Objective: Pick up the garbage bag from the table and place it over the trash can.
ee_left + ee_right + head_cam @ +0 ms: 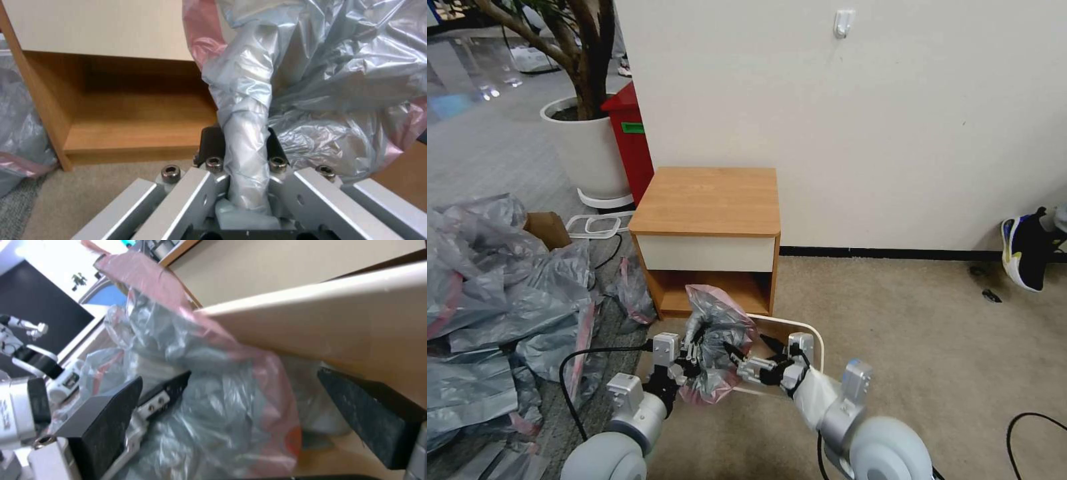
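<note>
We see the bag bunched and held up in front of the table, at the level of the open lower shelf, over the near-left part of the bin. The bin stands on the carpet just near of the table; its cream rim curves out to the right of the bag. The bag is crumpled grey film with its pink rim showing at the top and at the bottom edge.

Left gripper sits at the bag's left side. In the left wrist view we see a twisted rope of grey film running down between its 2 black pads, which are pressed onto it, so the left gripper pinches the bag.

Right gripper reaches in from the right, level with the left one. In the right wrist view its 2 black fingers stand spread wide, with the bag hanging loosely between them and the bin's wall just behind the other finger.

A heap of similar grey bags lies on the floor far left of the table.
</note>
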Tool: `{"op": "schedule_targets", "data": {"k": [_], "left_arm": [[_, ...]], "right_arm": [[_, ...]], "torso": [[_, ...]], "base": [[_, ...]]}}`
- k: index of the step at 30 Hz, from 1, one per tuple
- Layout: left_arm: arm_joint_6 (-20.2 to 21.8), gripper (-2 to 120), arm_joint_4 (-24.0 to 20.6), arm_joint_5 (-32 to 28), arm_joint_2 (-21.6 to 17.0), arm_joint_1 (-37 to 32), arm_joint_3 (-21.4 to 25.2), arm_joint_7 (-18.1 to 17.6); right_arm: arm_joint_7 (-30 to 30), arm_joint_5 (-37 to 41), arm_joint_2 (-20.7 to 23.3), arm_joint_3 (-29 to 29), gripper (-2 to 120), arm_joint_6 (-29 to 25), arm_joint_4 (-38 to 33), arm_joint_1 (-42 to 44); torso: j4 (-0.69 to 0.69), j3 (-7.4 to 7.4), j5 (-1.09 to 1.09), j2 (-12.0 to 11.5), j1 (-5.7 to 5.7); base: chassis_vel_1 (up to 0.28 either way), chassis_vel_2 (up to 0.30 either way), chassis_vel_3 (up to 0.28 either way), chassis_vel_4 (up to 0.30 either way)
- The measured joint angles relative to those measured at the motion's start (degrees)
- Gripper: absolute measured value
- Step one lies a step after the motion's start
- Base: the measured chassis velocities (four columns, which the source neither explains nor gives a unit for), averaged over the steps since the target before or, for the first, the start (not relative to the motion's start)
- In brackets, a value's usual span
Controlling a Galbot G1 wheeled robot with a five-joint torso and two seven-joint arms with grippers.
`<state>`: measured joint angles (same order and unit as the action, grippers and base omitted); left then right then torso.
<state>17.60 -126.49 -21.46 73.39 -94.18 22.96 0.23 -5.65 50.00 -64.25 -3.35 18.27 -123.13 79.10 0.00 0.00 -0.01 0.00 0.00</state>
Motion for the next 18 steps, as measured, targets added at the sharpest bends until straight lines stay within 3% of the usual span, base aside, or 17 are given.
{"op": "schedule_targets", "data": {"k": [10, 18], "left_arm": [[-0.61, 3, -0.32, -0.07, -0.01, -0.05, 0.21, 0.52], [-1.03, 3, 0.1, -0.2, -0.08, -0.03, 0.54, 0.57]], "right_arm": [[0.4, -0.1, -1.93, 1.43, 95, -1.11, 4.33, -2.12], [0.92, -1.3, -2.32, 1.62, 64, -1.77, 5.33, -2.1]], "torso": [[0.0, 0.0, 0.0, 0.0, 0.0], [0.0, 0.0, 0.0, 0.0, 0.0]], "base": [[0.0, 0.0, 0.0, 0.0], [0.0, 0.0, 0.0, 0.0]]}}
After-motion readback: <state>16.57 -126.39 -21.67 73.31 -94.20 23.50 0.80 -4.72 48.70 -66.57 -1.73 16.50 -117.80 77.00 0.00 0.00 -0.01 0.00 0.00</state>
